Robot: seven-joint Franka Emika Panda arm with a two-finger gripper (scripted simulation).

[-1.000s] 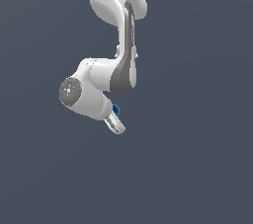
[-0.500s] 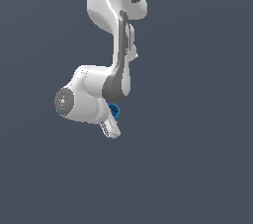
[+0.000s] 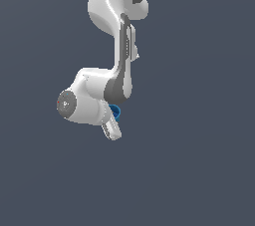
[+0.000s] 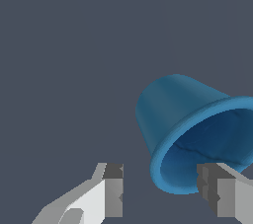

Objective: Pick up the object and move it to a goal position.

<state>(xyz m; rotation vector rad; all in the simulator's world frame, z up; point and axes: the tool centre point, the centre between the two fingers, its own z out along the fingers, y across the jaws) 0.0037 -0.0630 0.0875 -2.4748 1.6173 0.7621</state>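
One blue cup point(image 4: 197, 129) lies tilted near the spread gripper point(image 4: 160, 196), apparently ungrasped, so the pick-up step remains; next, centre and close on its wall.

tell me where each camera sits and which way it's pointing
Exterior view: off the arm, position not on record, facing the white arm against a plain grey backdrop; the wrist housing and gripper show, with the blue cup peeking out beside them.
Wrist view: mounted on the wrist, looking out past the gripper's two fingers; the cup fills much of the frame, tilted, open rim toward the camera, overlapping one finger.
Shared: both show the cup and the gripper fingers.
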